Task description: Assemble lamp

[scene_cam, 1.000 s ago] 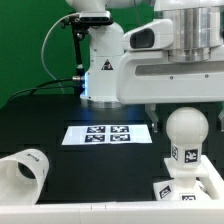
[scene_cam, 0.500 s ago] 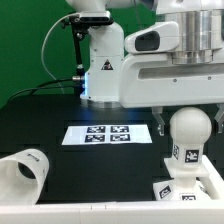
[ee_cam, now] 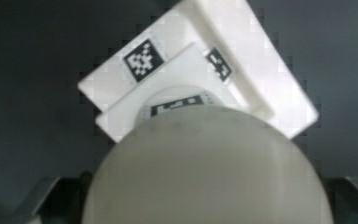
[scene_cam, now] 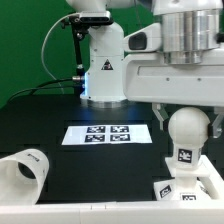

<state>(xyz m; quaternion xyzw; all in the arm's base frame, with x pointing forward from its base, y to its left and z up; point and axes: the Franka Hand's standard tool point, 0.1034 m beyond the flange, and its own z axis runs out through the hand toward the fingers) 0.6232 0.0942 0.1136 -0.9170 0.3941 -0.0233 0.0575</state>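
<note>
The lamp's bulb (scene_cam: 188,130) stands upright on the blocky base (scene_cam: 192,190) at the exterior view's right front. My gripper (scene_cam: 189,118) hangs over it, one finger on each side of the round head. In the wrist view the bulb (ee_cam: 194,160) fills the space between the fingers (ee_cam: 51,196), and the base (ee_cam: 247,60) lies beyond it. My gripper (ee_cam: 197,204) is closed on the bulb. The shade (scene_cam: 22,172) lies on its side at the front left.
The marker board (scene_cam: 107,134) lies flat in the middle of the black table. The robot's pedestal (scene_cam: 102,70) stands behind it. A white rim (scene_cam: 90,212) runs along the table's front edge.
The wrist has turned, and the gripper sits at the same height around the bulb. The bulb has turned on the base; the base and shade have not moved.
</note>
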